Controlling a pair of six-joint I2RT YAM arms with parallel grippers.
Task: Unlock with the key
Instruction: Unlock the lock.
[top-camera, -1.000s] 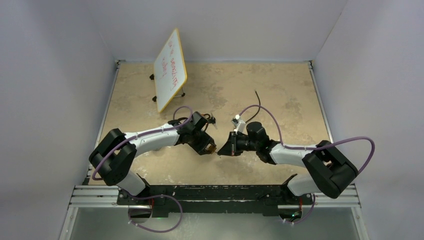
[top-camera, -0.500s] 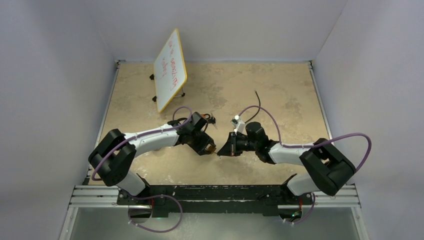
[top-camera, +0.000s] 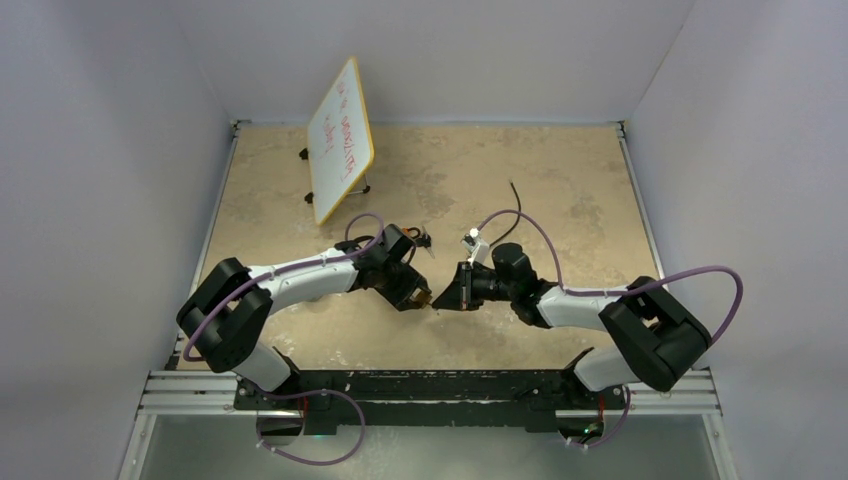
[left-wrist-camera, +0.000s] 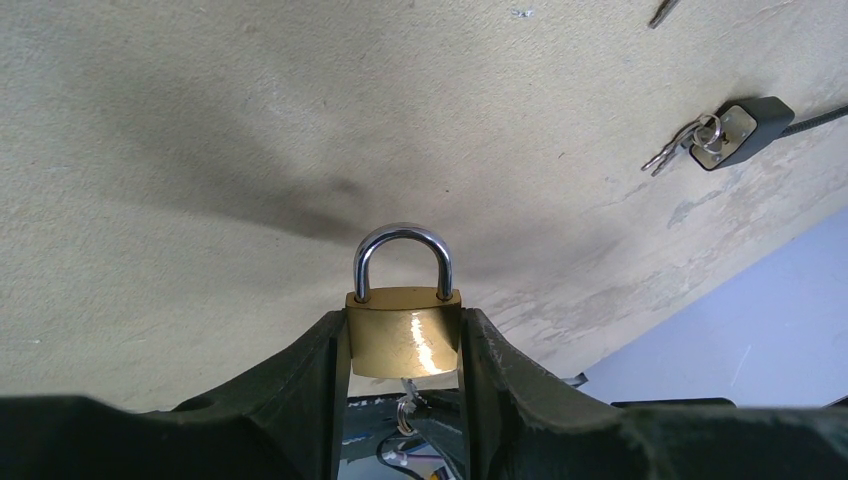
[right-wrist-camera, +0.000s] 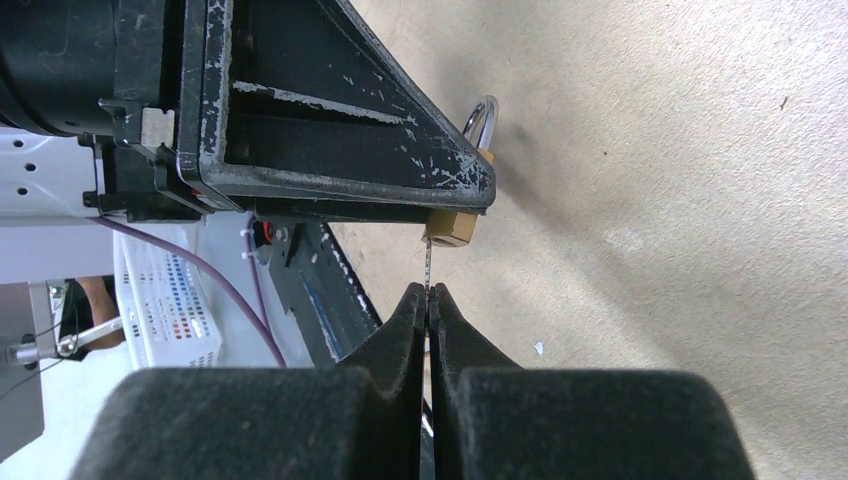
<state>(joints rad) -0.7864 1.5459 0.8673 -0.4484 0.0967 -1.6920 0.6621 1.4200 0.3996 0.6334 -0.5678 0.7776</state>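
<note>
Padlock (left-wrist-camera: 404, 345): glossy brass body, polished metal shackle (left-wrist-camera: 402, 238). Bench (left-wrist-camera: 200, 150): matt, rough, mottled beige. Fingers (right-wrist-camera: 340, 150): scuffed matt black plastic.

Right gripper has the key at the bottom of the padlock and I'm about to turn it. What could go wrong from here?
1. The right gripper pinches the key only at its very fingertips, so the thin blade may slip or tilt under a twist.
2. The left gripper clamps the padlock by its smooth brass sides alone, so turning force could rotate the body in the grip instead of working the lock. The shackle is closed.
</note>
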